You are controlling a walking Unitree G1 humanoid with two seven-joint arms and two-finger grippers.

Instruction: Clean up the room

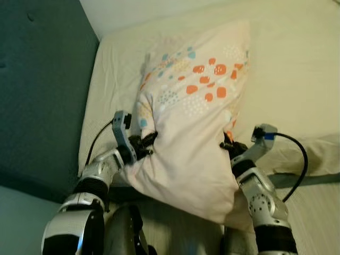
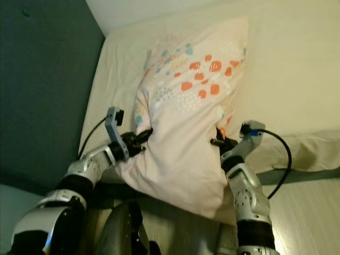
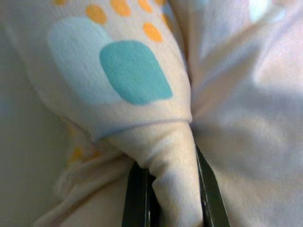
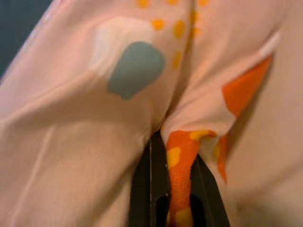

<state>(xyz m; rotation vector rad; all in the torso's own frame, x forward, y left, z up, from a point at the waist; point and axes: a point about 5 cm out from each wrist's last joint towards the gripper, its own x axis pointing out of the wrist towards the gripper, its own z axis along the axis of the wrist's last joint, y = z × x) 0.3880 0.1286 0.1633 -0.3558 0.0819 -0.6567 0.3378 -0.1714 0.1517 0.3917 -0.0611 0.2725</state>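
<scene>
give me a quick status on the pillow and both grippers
Left gripper shut on pillow edge, right gripper shut on opposite edge. Pillow on the bed, near the headboard. Nothing in the way.

Our right gripper (image 4: 177, 189) pinches an orange fold of the pillow (image 4: 85, 142) between its two black fingers (image 4: 147, 189). We see pale pink cloth with a grey-blue blotch and small yellow dots above the pinched fold.

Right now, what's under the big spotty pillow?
The pillow lies on the bed's pale sheet, pinched at its sides by the left gripper and right gripper. Whatever lies directly beneath it is covered.
</scene>
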